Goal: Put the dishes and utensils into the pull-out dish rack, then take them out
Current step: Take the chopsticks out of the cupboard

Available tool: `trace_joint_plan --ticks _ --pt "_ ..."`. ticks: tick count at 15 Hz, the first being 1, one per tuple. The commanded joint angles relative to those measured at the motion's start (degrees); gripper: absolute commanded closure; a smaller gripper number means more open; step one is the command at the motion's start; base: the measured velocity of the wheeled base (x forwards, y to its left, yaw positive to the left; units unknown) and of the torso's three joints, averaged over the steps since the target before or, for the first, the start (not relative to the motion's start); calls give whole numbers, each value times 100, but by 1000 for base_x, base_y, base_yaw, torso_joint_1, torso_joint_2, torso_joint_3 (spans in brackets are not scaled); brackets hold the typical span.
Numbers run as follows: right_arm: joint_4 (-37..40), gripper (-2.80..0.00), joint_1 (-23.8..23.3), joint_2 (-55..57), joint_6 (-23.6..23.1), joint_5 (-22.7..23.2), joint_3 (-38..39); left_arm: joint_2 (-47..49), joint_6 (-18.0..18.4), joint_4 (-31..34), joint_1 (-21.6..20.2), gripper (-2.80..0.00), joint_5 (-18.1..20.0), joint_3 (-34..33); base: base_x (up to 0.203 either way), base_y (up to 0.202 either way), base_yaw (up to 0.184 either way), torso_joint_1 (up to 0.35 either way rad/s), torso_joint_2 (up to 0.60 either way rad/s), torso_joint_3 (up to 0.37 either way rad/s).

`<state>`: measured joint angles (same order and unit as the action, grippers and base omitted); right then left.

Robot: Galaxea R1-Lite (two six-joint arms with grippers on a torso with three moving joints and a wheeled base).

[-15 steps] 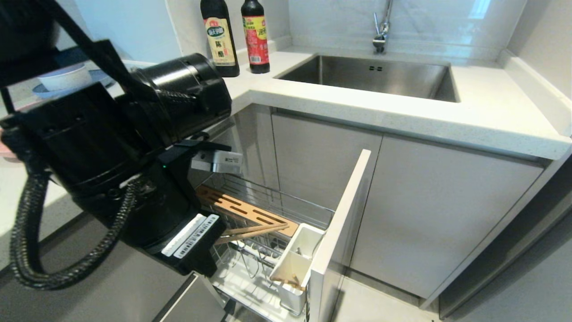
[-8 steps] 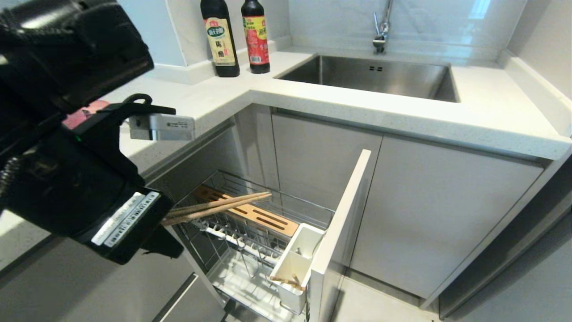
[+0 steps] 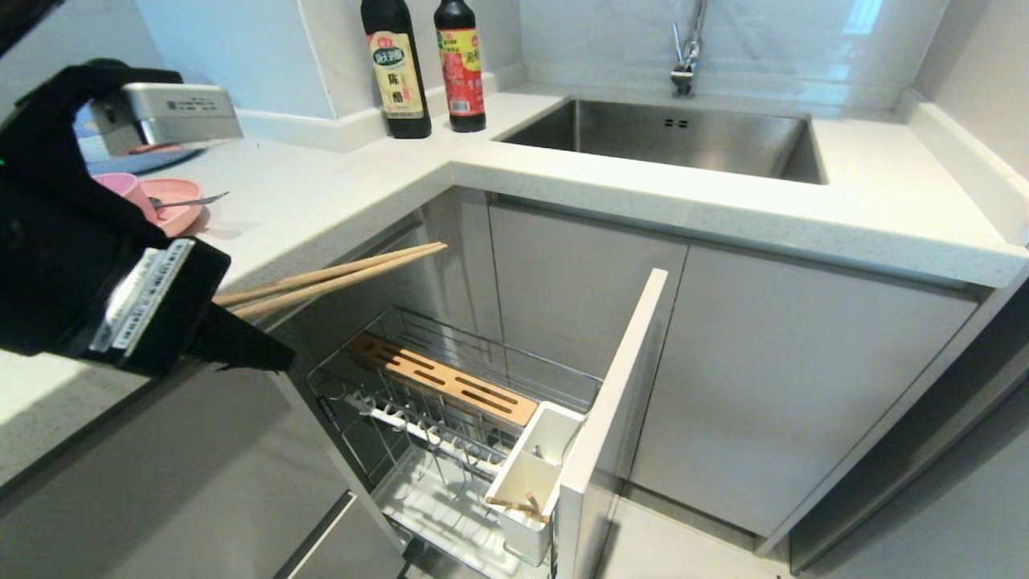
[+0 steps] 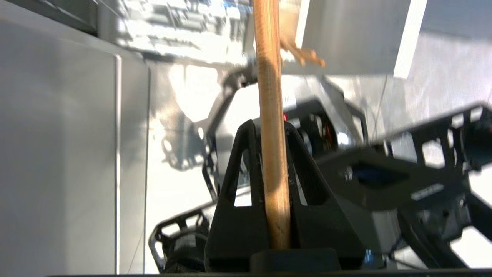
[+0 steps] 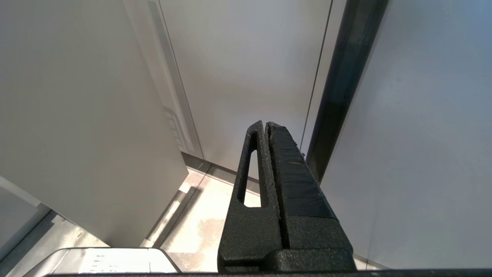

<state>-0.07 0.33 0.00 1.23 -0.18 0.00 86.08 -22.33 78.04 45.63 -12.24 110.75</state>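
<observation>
Left end effector (image 4: pixel 269 154) clenched the chopsticks (image 3: pixel 330 277), its fingertips visible in the head view; pink bowl (image 3: pixel 120 189) sat half-covered on the surface (image 3: pixel 338 185); right end effector (image 5: pixel 267 127) was closed, empty.

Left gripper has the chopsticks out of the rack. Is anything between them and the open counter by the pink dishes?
Nothing visible. The left gripper holds the chopsticks just off the counter edge; the counter between them and the pink plate is bare. The bottles stand farther back.
</observation>
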Motion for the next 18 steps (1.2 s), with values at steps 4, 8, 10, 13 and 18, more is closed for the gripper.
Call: trace_joint_plan --ticks 4,8,10,13,18 --pt "-1 0 2 0 0 1 9 -457 -59 -508 -279 0 -118 -10 0 0 0 0 0 0" --pt "-1 0 2 0 0 1 9 -752 -33 -885 -678 0 -141 -10 0 0 0 0 0 0" --pt "-1 0 2 0 0 1 9 -859 -18 -1031 -1037 0 -276 -10 0 0 0 0 0 0" --pt "-1 0 2 0 0 1 9 -1058 159 -1118 -1562 0 -341 -10 0 0 0 0 0 0" --pt "-1 0 2 0 0 1 9 -1341 421 -1356 -2746 0 -342 -10 0 0 0 0 0 0"
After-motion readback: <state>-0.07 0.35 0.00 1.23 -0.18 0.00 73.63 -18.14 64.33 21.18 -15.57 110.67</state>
